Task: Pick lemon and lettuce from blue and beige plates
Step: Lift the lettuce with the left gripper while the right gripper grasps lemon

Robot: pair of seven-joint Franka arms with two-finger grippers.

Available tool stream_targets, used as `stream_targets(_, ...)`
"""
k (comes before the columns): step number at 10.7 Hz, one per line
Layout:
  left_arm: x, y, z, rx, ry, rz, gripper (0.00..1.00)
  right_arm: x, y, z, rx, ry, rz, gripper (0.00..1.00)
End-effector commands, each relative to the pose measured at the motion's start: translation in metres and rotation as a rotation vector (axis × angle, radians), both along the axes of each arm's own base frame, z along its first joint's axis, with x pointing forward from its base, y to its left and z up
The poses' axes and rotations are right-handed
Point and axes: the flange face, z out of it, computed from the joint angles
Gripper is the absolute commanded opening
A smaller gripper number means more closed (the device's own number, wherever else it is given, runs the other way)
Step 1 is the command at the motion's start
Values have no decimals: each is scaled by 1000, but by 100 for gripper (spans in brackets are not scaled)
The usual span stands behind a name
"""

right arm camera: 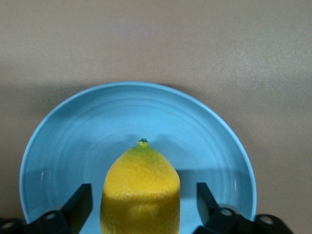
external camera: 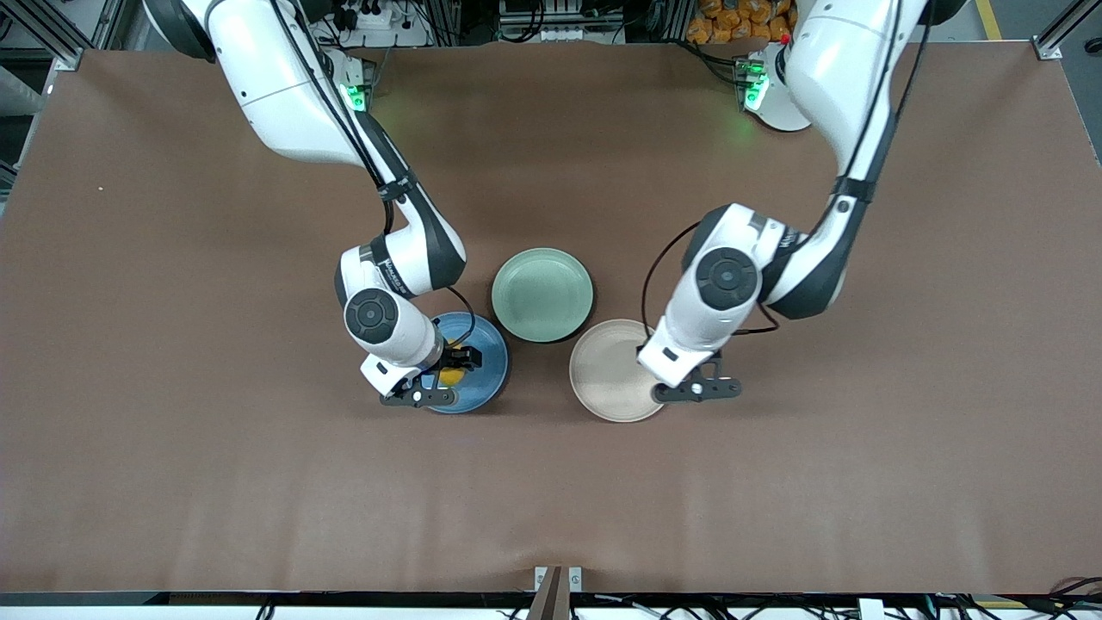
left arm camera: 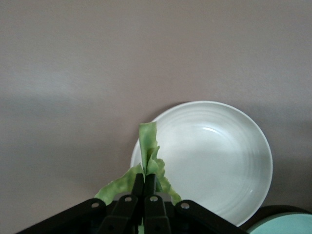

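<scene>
Brown table: left pincer clamps lettuce; right pincer straddles lemon.

Place: looked like a robotics lab.
Evidence: brown-covered table, aluminium frame posts, cable bundles, two robot arms.

front view: high camera across the table, faces both robot bases, looks down, far | left wrist view: close above the beige plate, shared with front view | right wrist view: very close above the blue plate, shared with front view
</scene>
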Motion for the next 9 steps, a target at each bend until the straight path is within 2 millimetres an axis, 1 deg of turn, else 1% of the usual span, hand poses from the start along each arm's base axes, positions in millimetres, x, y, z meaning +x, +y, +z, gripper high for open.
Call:
stream_targets(1,3,25,15,24,14,-33,0,-5,1,-4,-5,-3,-5,75)
stream_targets(2,9,41,22,29,23,-49,0,-5,1,-4,-4,-1,-6,65)
stream_targets(3,13,57,27,33,35,-64,0,-5,1,-4,-6,0,-5,56)
stream_targets(4,16,70,35,37,44,-78,0,-5,1,-4,-5,1,-7,51)
stream_targets(5,15,76,38,42,57,-97,0,-5,2,-3,-4,1,-9,44)
stream_targets(6,19,94,40,49,73,-97,0,-5,2,-3,-5,4,-9,39)
stream_targets(7,20,102,43,54,85,-118,0,-4,2,-1,-2,3,-10,37)
stream_targets(8,23,120,43,58,103,-129,0,-3,1,3,0,1,-11,36)
stream_targets(9,26,132,44,61,113,-153,0,0,-1,7,4,-6,-12,36)
